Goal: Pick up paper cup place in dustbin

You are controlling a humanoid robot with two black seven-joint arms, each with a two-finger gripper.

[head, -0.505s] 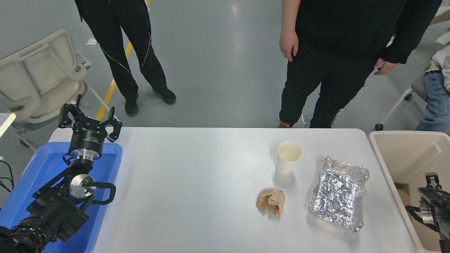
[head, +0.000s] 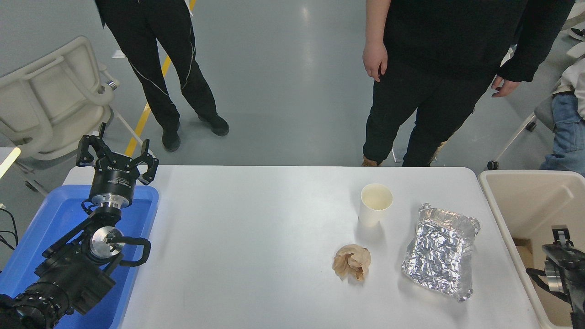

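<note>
Right hand mostly cut off at the edge, fingers indiscernible; dustbin cropped too.

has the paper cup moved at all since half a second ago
No. The paper cup stands upright in the same spot, just left of the foil tray.

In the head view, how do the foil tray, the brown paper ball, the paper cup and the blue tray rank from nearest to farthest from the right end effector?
Measured from the right end effector at the right edge, over the dustbin:
1. Foil tray, right part of the table.
2. Brown paper ball and paper cup, both left of the foil tray; too close to rank.
3. Blue tray, far left, under the parked left end effector.
</note>
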